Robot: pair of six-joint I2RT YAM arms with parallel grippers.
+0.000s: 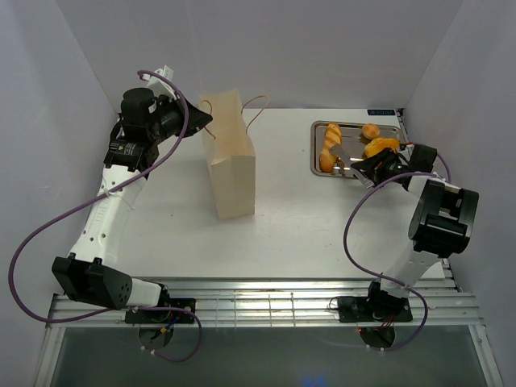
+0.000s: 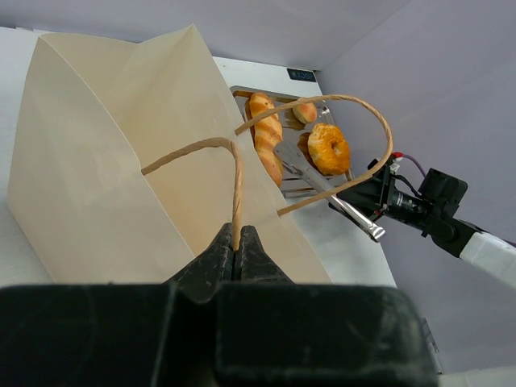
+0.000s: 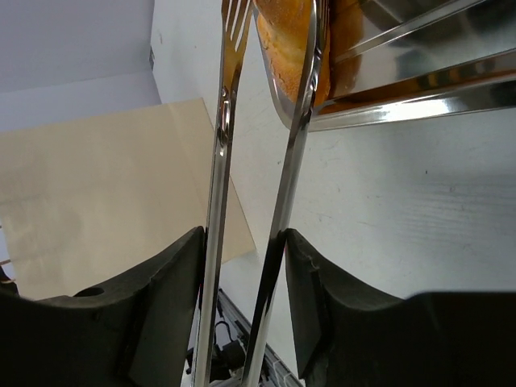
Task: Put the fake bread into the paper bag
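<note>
Surface: flat white table (image 1: 306, 218), slatted metal rail (image 1: 266, 302) along its near edge. Plain pale grey walls (image 1: 322, 48) close it in on three sides.

Paper bag (image 1: 231, 173) stands upright, left of centre.

Fake bread (image 1: 329, 149) lies on the steel tray (image 1: 316, 129) at the far right corner, well apart from the bag.

My left claw (image 2: 236, 246): fingers pinched fully together on one cord handle (image 2: 234, 169) of the bag; the second handle hangs free.

My right claw (image 3: 246, 242): fingers part-way closed, clamping the two arms of the metal tongs (image 3: 219, 177). The tong tips sit either side of a long loaf at the tray's rim.
</note>
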